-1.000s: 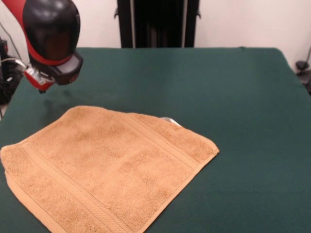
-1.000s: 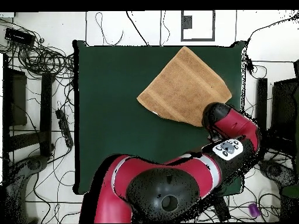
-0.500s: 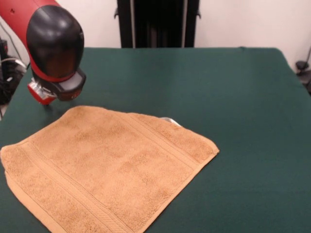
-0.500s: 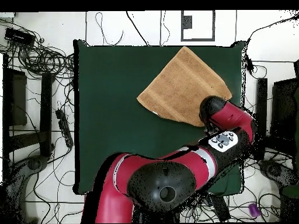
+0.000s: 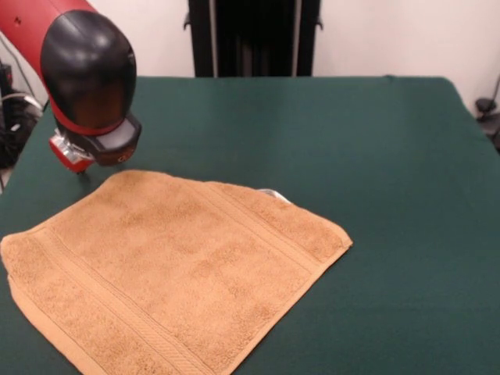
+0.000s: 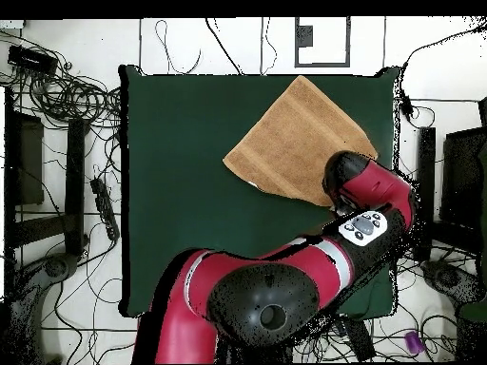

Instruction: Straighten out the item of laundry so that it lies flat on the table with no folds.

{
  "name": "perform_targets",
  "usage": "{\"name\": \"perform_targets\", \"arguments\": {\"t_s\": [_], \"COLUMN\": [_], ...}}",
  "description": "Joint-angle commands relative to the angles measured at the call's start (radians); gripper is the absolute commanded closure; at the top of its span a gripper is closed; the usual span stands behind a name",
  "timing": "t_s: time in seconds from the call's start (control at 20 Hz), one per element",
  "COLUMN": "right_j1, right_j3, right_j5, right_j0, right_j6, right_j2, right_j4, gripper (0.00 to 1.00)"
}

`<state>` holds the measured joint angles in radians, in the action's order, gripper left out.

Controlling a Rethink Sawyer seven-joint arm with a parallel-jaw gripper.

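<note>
Overhead view: towel [image 6: 300,141] near table [image 6: 190,190] far-right edges, left side bare; jaws' state untellable.

The arm's wrist [image 5: 87,82] has edged closer to the towel's [image 5: 176,266] corner.

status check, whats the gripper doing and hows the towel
Gripper at far towel corner, fingers hidden. Orange-tan terry-cloth towel spread with an edge folded under on the dark green table, white label peeking out. Nothing in the way.

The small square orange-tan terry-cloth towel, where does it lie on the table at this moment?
In the front view the orange-tan terry-cloth towel lies spread on the near left part of the dark green table, with its far corner just beside the red and black arm's end.
</note>
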<state>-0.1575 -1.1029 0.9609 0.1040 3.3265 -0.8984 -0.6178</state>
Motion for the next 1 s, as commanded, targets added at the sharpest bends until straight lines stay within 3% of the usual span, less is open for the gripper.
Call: {"name": "perform_targets", "arguments": {"t_s": [0.05, 0.55, 1.0], "right_j1": [0.087, 0.191, 0.167], "right_j3": [0.06, 0.01, 0.03], "right_j5": [0.166, 0.217, 0.188], "right_j0": [-0.028, -0.037, -0.026], "right_j6": [0.298, 0.258, 0.29], "right_j2": [0.077, 0.107, 0.102], "right_j4": [-0.08, -0.082, -0.07], "gripper": [0.0, 0.0, 0.0]}}
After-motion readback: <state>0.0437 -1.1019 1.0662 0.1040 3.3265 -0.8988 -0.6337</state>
